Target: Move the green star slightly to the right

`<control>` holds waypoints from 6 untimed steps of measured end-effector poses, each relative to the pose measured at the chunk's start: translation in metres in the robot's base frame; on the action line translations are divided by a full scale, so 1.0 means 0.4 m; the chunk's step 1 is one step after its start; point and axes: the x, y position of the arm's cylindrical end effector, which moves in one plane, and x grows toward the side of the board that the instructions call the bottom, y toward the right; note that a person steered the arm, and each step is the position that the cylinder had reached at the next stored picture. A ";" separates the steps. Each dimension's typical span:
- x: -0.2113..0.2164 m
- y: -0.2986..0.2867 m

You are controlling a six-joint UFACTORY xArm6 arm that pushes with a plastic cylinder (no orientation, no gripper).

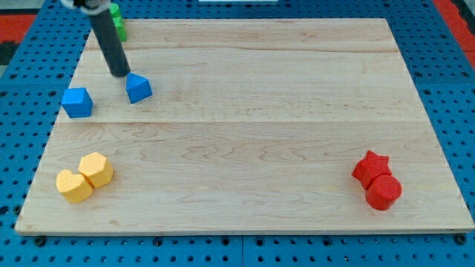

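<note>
A green block sits at the board's top left corner, mostly hidden behind my dark rod; its shape cannot be made out. My tip rests on the board below the green block, just up and left of a blue wedge-like block. A blue cube lies to the left of that block, lower left of my tip.
Two yellow blocks touch each other at the view's bottom left. A red star and a red cylinder touch at the bottom right. The wooden board lies on a blue pegboard.
</note>
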 end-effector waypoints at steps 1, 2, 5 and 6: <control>-0.063 -0.190; -0.096 -0.226; -0.099 -0.160; -0.118 -0.151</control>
